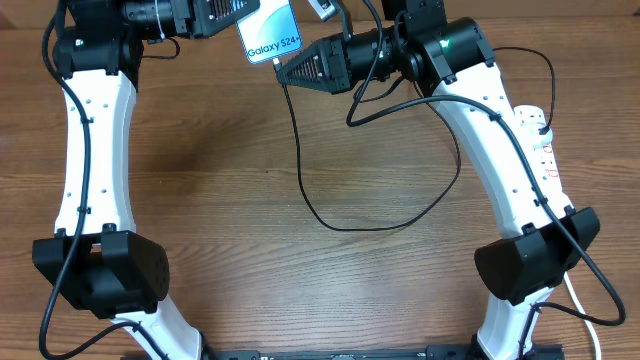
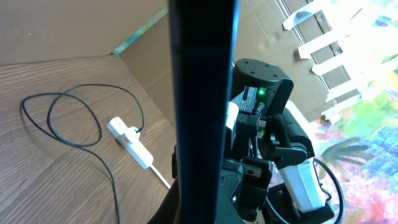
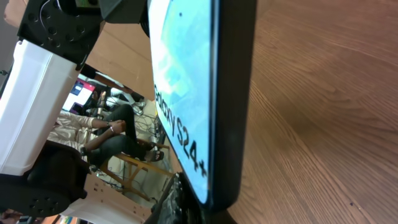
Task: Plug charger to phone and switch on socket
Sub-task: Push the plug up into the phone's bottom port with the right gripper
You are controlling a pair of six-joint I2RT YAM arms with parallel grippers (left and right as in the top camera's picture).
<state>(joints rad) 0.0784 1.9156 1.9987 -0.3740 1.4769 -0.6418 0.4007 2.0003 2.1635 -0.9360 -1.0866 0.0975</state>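
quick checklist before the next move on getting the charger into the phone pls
1. Phone gripped by the left gripper, held up: ok.
2. Right gripper close against the phone's end: ok.
3. Connector tip lined up with or seated in the port: ok, it is at the port in the overhead view.
4. Charger cable slack: ok, it lies in a loose loop on the table.
5. Socket switch position: cannot tell, too small to read.
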